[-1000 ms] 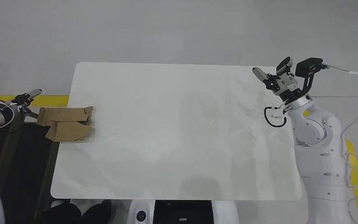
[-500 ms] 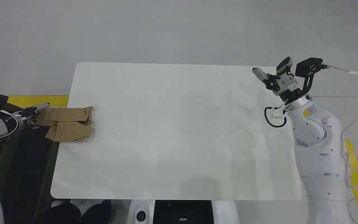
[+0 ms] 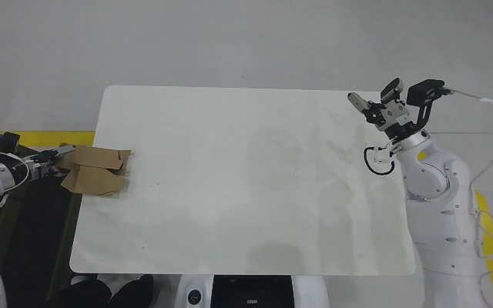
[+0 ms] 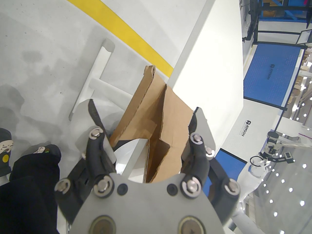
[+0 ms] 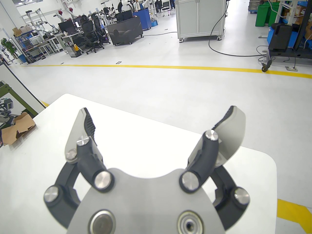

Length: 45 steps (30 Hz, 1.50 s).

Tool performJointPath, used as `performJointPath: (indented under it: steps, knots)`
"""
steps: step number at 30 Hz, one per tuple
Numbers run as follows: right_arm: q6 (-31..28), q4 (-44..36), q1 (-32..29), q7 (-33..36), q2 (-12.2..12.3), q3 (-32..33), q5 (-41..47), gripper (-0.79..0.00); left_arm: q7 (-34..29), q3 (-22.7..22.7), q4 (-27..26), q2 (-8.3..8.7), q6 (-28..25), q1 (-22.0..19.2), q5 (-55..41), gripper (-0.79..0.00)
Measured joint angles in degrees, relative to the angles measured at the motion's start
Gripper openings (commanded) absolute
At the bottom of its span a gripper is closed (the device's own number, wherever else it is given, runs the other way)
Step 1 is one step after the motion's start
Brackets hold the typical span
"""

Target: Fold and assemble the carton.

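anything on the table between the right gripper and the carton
Nothing visible. The right gripper is open at the table's right edge, the carton overhangs the left edge, and nothing stands on the tabletop between them. The left gripper has its open fingers either side of the carton.

Plain brown carton at left edge of top view, on white table faintly clouded grey; yellow stripe across pale grey floor.
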Motion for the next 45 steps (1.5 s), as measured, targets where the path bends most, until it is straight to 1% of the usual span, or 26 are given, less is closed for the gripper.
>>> performJointPath:
  steps: [9,14,21,26,29,33,40,45]
  knots:
    - [0.0,0.0,0.0,0.0,0.0,0.0,0.0,0.000,-2.5,-1.8,-1.8,0.45,-0.4,0.7,-5.4,-0.785]
    - [0.0,0.0,0.0,0.0,0.0,0.0,0.0,0.000,-3.4,-2.8,-3.9,0.49,-1.2,1.2,-9.6,-0.785]
    - [0.0,0.0,0.0,0.0,0.0,0.0,0.0,0.000,-3.9,-4.4,-9.3,0.35,-2.7,0.7,-16.9,-0.785]
    - [0.0,0.0,0.0,0.0,0.0,0.0,0.0,0.000,-2.6,-3.7,-14.1,-0.34,-3.2,-1.0,-21.7,-0.785]
    - [0.0,0.0,0.0,0.0,0.0,0.0,0.0,0.000,-2.1,-1.1,-16.4,-1.36,-3.1,-2.2,-23.8,-0.785]
    - [0.0,0.0,0.0,0.0,0.0,0.0,0.0,0.000,-1.7,3.3,-17.7,-3.07,-2.8,-4.5,-27.2,-0.785]
    - [0.0,0.0,0.0,0.0,0.0,0.0,0.0,0.000,-0.9,11.8,-20.6,-6.45,-5.0,-9.7,-31.1,-0.785]
    - [0.0,0.0,0.0,0.0,0.0,0.0,0.0,0.000,-1.8,16.4,-21.2,-8.18,-5.7,-12.6,-32.3,-0.785]
